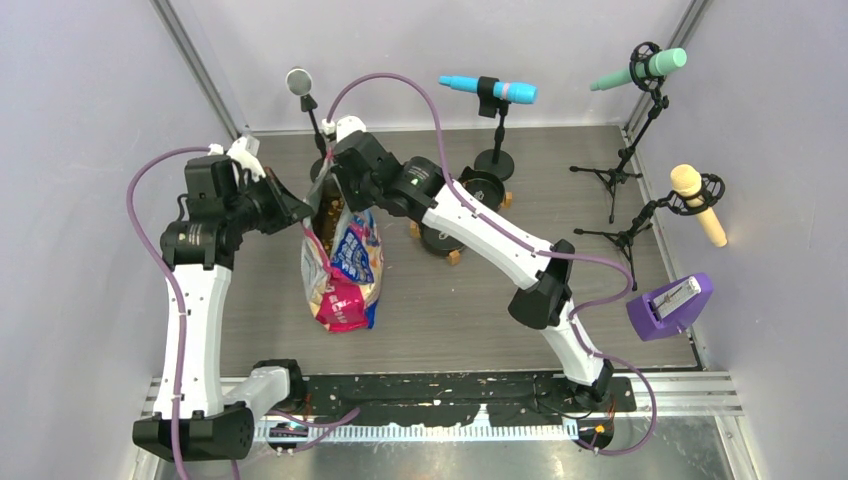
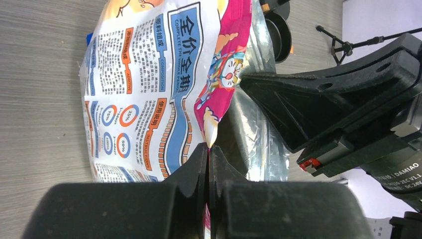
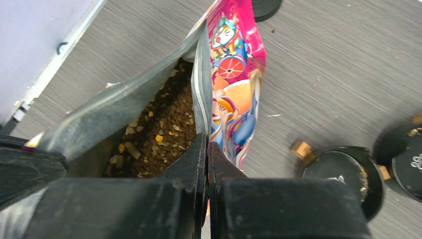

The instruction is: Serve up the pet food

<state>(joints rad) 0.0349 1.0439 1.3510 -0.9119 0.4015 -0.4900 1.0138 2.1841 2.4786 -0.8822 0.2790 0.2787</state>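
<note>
Robot lab test booth.
Plain pale walls (image 1: 60, 200) and metal corner posts (image 1: 200, 70) box in a grey tabletop (image 1: 450, 320); the left arm (image 1: 200, 310) and right arm (image 1: 490, 240) are bolted along the bottom edge, and microphones on stands (image 1: 488, 89) fill the upper right.

White links (image 1: 197, 300), black joints (image 1: 540, 295), purple cables (image 1: 135, 215); left hand (image 2: 207, 149), right hand (image 3: 206, 144) matte black; DAMIAO marking (image 2: 398, 172).

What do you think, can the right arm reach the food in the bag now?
Probably not: the right hand is shut on the rim of the bag, though the kibble lies uncovered below.
</note>
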